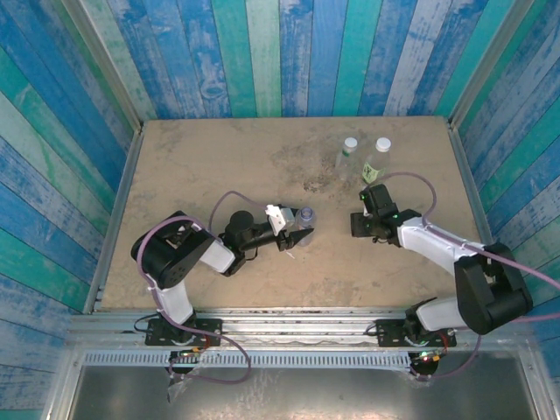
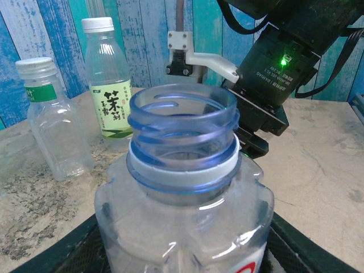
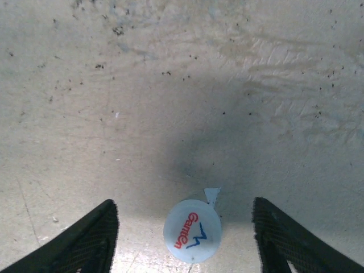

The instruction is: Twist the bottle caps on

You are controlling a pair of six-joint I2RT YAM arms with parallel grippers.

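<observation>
open bottle [image 1: 304, 216] stands mid-table between left gripper [image 1: 299, 229] fingers. left capped bottle [image 1: 348, 154] and right capped bottle [image 1: 378, 157] side by side behind-right. loose cap [image 3: 192, 230] on table [image 1: 210, 166] between right gripper [image 3: 183, 205] fingers, touching neither.

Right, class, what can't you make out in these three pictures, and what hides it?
Left wrist view: the open bottle is cut by the bottom edge; its base is unseen.
Right wrist view: the fingers beside the white cap run off the bottom edge.
Top view: the right gripper covers that cap; the labels on the capped bottles are too small to read.
</observation>
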